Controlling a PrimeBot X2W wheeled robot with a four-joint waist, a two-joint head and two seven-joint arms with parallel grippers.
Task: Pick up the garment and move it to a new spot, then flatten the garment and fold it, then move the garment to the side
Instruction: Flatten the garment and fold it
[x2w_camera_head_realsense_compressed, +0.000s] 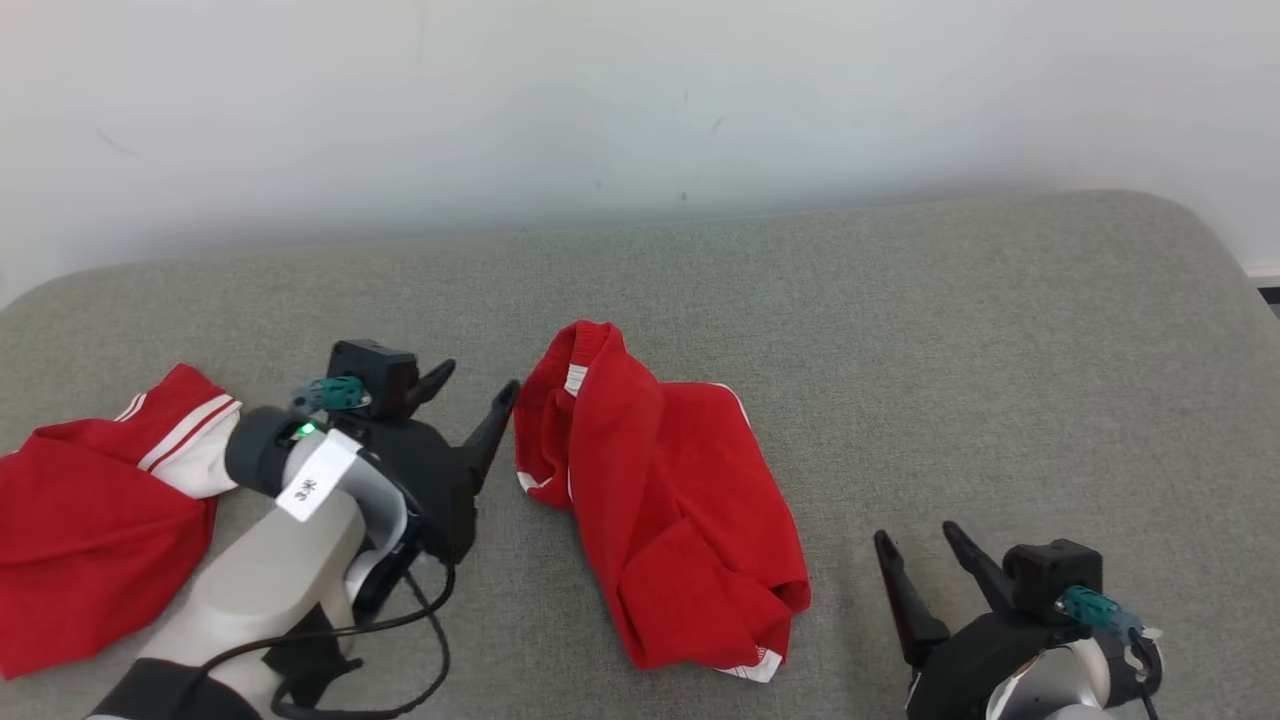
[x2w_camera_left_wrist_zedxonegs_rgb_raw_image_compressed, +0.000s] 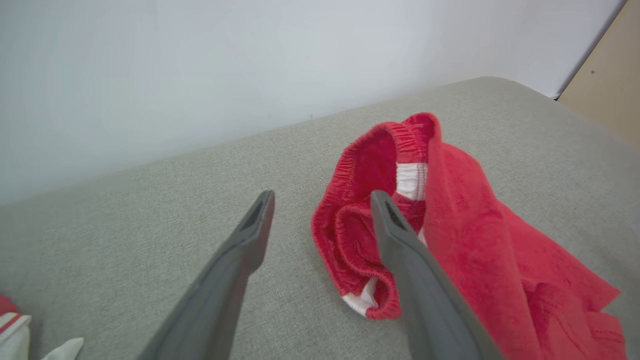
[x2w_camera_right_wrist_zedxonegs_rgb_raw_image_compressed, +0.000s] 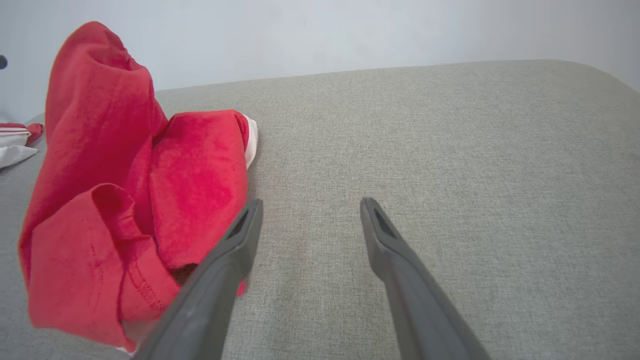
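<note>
Left gripper (x2w_camera_head_realsense_compressed: 481, 376) wide, empty, tips beside crumpled garment (x2w_camera_head_realsense_compressed: 660, 500); right gripper (x2w_camera_head_realsense_compressed: 914, 532) wide, empty. Red cloth (x2w_camera_head_realsense_compressed: 90, 520) partly hidden by left arm (x2w_camera_head_realsense_compressed: 260, 580), cut off.

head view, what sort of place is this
Likely an indoor lab or test room, not a lived-in home: a grey fabric-covered table against a bare white wall, with crumpled red shorts and a second red garment with white trim laid out on it.

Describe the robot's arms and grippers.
The left gripper and right gripper each have two long dark tapering fingers on black bodies with teal fittings. Forearms are pale grey; the left carries a white label, green light and looping black cable.
</note>
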